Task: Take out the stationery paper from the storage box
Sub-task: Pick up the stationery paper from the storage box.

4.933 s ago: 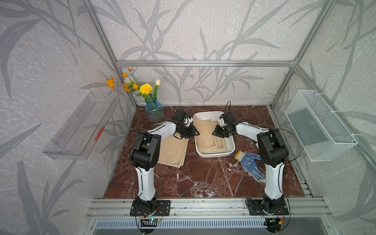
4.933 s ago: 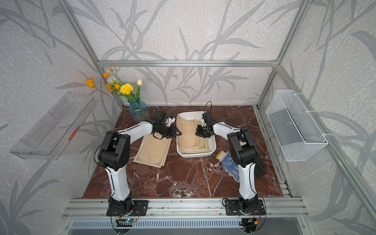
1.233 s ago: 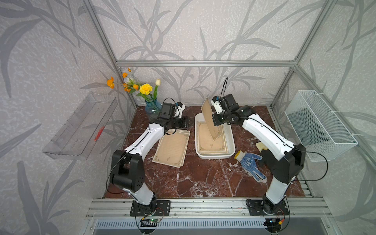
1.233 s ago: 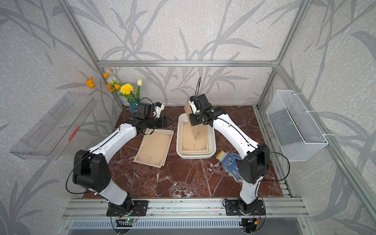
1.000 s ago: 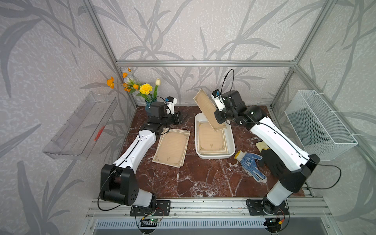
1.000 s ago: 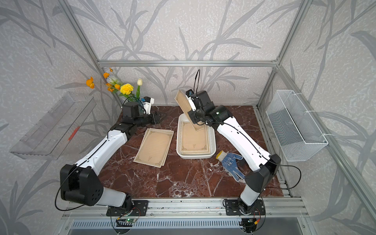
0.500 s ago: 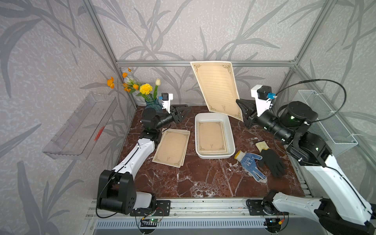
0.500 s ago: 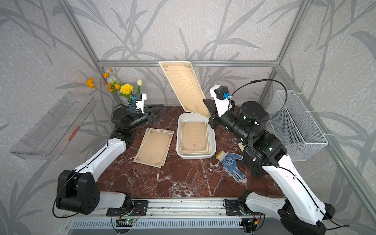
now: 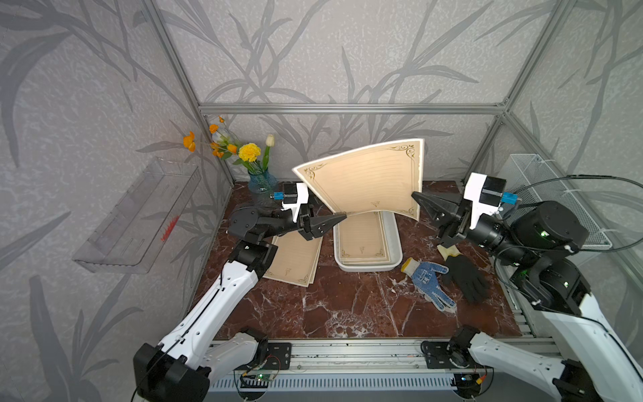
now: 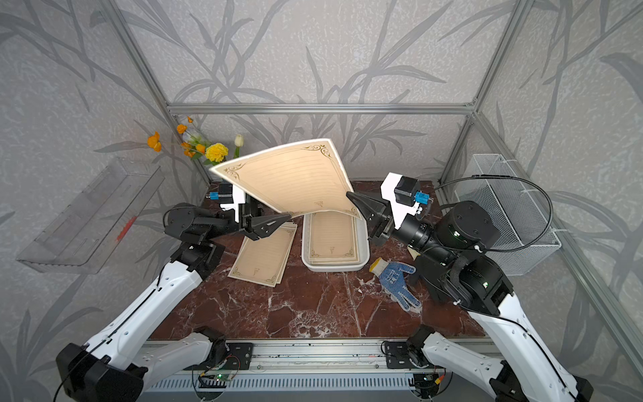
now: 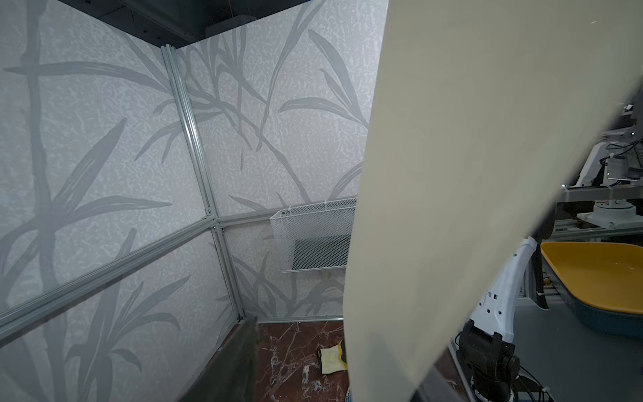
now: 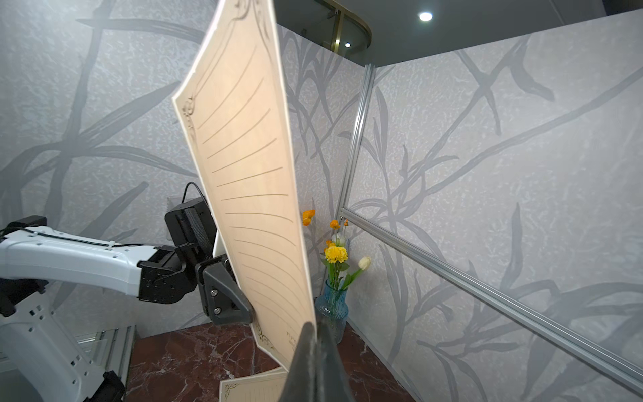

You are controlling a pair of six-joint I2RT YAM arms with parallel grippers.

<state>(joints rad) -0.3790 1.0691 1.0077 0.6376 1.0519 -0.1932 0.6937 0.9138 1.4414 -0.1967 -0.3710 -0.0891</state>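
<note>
I see removed sheets on the tabletop, my right hand pinching a lifted sheet, my left hand spread at its corner, and more stationery paper in the storage box.

This is a robotics lab cell dressed up as a room at home. Bare silver aluminium frame bars hold flat panels of grey leaf-pattern wallpaper. Two white-and-black robot arms are bolted to a slotted aluminium rail along the front edge of the dark red marble-look counter.

The homely props are a blue glass vase of yellow and orange flowers at the back left corner, a clear plastic wall shelf and a white wire-mesh wall basket.

Above the panels, the right wrist view shows a dark ceiling with a round recessed spotlight. The left wrist view shows a grey workshop floor and a yellow-lined blue tub outside the cell.
</note>
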